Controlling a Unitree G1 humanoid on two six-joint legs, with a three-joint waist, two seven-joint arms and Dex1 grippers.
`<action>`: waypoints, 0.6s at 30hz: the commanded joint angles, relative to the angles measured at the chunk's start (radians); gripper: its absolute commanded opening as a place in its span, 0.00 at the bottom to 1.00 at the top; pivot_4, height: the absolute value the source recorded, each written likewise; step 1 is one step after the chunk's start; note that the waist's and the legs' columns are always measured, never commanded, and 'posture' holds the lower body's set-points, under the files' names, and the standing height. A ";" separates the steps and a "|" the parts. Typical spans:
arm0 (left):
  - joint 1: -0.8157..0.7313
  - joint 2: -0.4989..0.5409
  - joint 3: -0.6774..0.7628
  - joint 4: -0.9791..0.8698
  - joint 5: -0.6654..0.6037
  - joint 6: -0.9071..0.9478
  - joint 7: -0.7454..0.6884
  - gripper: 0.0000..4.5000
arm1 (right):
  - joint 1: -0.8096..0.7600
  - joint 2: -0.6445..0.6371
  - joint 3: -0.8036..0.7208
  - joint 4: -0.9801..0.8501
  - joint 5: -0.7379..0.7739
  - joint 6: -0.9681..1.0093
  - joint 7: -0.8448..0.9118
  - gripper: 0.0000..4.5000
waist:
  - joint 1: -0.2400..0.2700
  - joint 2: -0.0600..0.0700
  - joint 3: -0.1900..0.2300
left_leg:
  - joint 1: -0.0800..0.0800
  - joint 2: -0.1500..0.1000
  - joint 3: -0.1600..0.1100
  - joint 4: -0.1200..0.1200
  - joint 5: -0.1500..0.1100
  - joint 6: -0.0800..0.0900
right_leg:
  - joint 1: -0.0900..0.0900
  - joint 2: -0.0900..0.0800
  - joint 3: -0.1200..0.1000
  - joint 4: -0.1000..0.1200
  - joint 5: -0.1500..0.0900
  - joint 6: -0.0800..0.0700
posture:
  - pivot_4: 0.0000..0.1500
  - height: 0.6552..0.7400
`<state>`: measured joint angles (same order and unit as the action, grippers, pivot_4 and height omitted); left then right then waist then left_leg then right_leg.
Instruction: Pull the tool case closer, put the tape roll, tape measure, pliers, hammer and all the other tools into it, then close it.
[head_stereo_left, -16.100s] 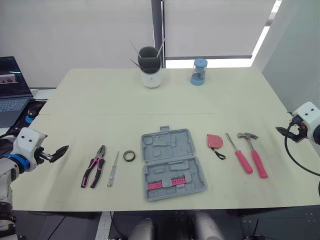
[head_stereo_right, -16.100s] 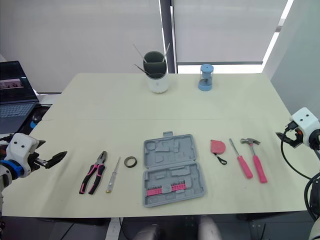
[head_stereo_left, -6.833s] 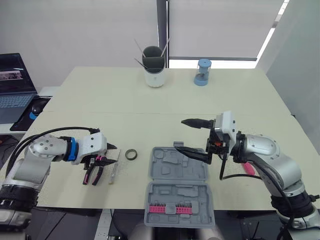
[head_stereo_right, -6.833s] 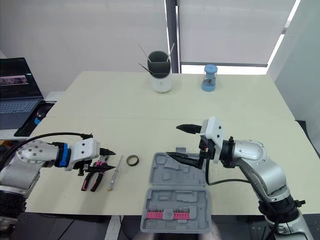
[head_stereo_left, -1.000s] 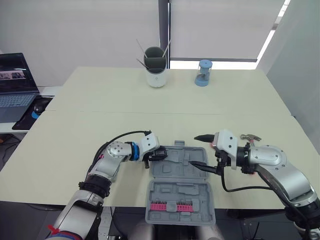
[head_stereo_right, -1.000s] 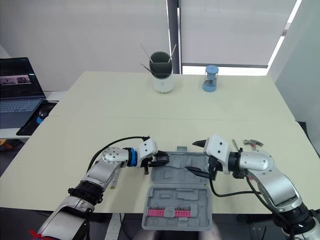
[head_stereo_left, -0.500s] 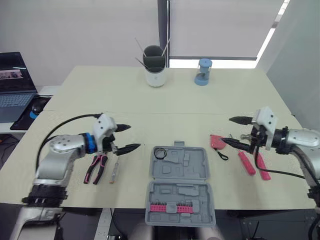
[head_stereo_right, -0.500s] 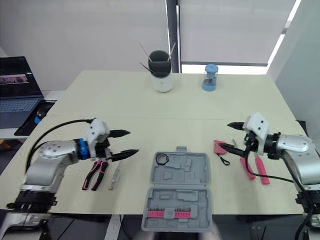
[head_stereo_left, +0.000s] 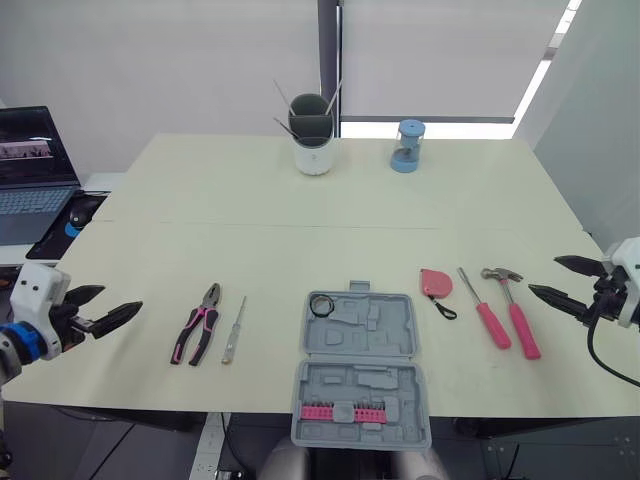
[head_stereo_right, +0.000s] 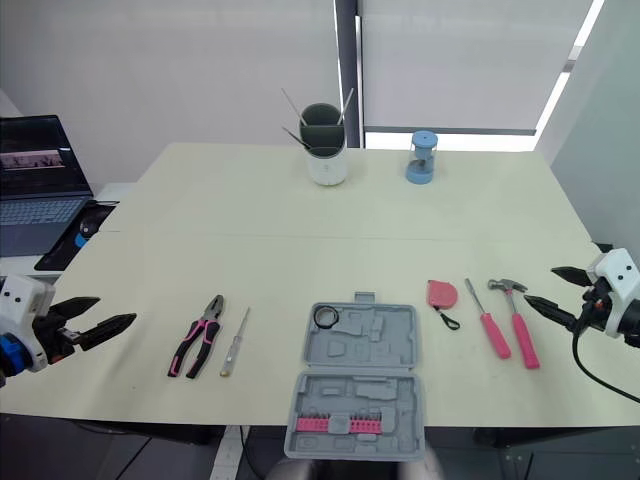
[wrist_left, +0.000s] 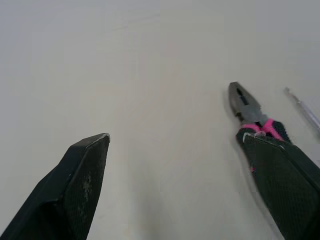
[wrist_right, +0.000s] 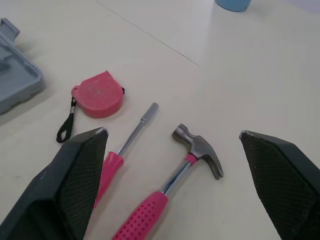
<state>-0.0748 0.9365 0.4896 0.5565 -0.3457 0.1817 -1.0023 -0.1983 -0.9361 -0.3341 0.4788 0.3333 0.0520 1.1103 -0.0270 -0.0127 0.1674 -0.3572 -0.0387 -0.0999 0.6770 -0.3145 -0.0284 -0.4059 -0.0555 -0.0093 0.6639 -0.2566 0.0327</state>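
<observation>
Both jaws wide, one tape roll (head_stereo_left: 320, 306) in tool case (head_stereo_left: 388, 338), five tools (head_stereo_left: 518, 322) outside

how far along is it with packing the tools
Done: the tool case sits open at the near edge of the table, with the tape roll in its far half. In hand: nothing; the left gripper and right gripper hang open and empty. Still to do: tape measure, pliers, hammer, pink screwdriver and slim screwdriver lie outside; then closing the case.
</observation>
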 joint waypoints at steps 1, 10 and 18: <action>-0.018 0.020 0.034 0.062 0.008 -0.049 0.036 0.99 | -0.003 -0.028 -0.050 0.070 -0.009 -0.056 -0.023 1.00 | 0.000 0.000 0.000 | 0.000 0.000 0.000 0.000 0.000 0.000 | 0.000 0.000 0.000 0.000 0.000 0.000 | 1.00 1.00; -0.056 0.002 0.004 0.080 0.009 -0.066 0.084 0.99 | 0.025 -0.038 -0.055 0.184 -0.031 -0.137 -0.045 1.00 | 0.000 0.000 0.000 | 0.000 0.000 0.000 0.000 0.000 0.000 | 0.000 -0.001 0.001 0.000 0.000 0.000 | 1.00 1.00; -0.086 0.003 -0.013 0.056 0.012 -0.047 0.090 0.99 | 0.024 -0.028 -0.054 0.174 -0.025 -0.138 -0.056 1.00 | -0.003 0.000 0.000 | 0.002 0.001 0.002 -0.001 0.000 0.000 | 0.000 0.000 0.001 0.001 0.000 0.000 | 1.00 1.00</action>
<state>-0.1502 0.9275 0.4696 0.6379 -0.3310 0.1332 -0.9195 -0.1716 -0.9473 -0.3534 0.6730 0.2963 -0.0735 1.0622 -0.0302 -0.0127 0.1674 -0.3552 -0.0380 -0.0976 0.6764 -0.3145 -0.0285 -0.4057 -0.0559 -0.0080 0.6647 -0.2563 0.0323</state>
